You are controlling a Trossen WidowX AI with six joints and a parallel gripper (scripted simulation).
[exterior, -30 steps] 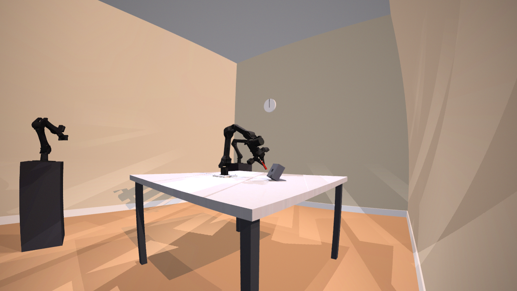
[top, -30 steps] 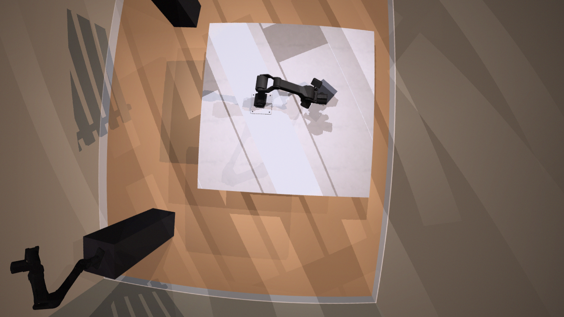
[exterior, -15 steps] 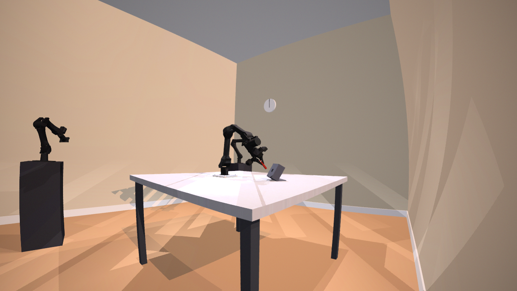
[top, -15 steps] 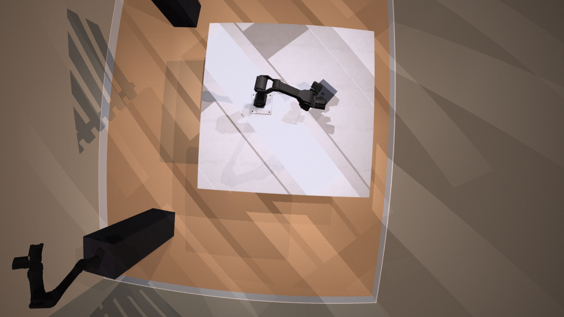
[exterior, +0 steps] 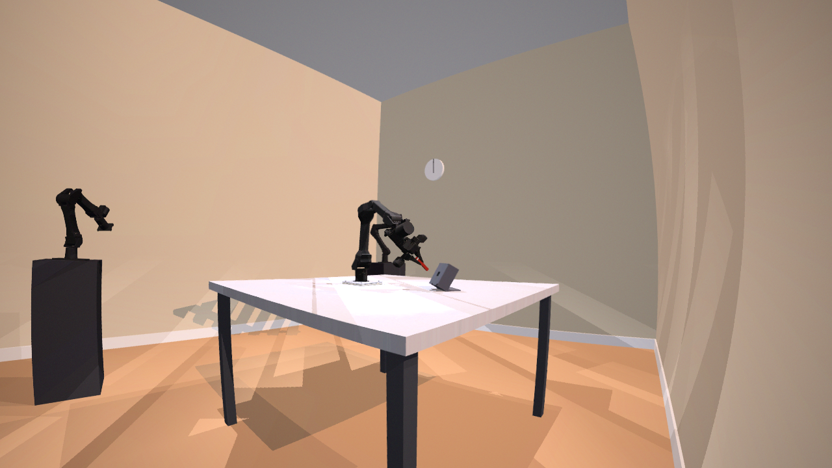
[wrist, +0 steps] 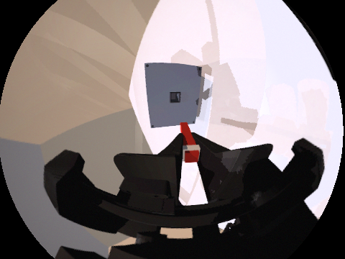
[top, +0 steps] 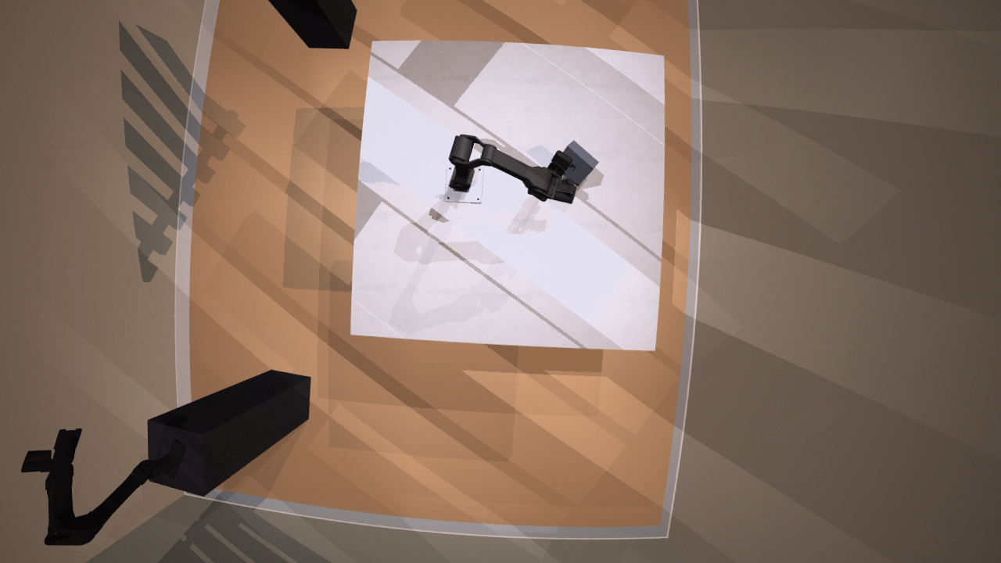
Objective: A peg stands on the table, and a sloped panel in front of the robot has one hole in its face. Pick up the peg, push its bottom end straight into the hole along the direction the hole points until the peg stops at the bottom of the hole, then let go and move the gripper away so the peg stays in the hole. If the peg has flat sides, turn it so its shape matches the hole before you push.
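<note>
My gripper (wrist: pixel 186 135) (exterior: pixel 416 256) (top: pixel 568 183) is shut on a thin red peg (wrist: pixel 188 137) (exterior: pixel 422 264). The peg sticks out ahead of the fingers, tilted down toward the grey sloped panel (wrist: pixel 165 101) (exterior: pixel 445 275) (top: pixel 582 155). In the wrist view the peg's far end lies just under the panel's lower edge, below and a little right of the small square hole (wrist: pixel 175 96). In the exterior view the peg tip is in the air just left of the panel, apart from it. The arm hides the peg in the overhead view.
The panel stands on a white table (exterior: pixel 372 308) (top: pixel 504 280). The arm's base (top: pixel 461 183) (exterior: pixel 359 273) is bolted near the table's middle. A black pedestal (exterior: pixel 66 325) with a second arm (exterior: pixel 78 215) stands on the floor at the far left.
</note>
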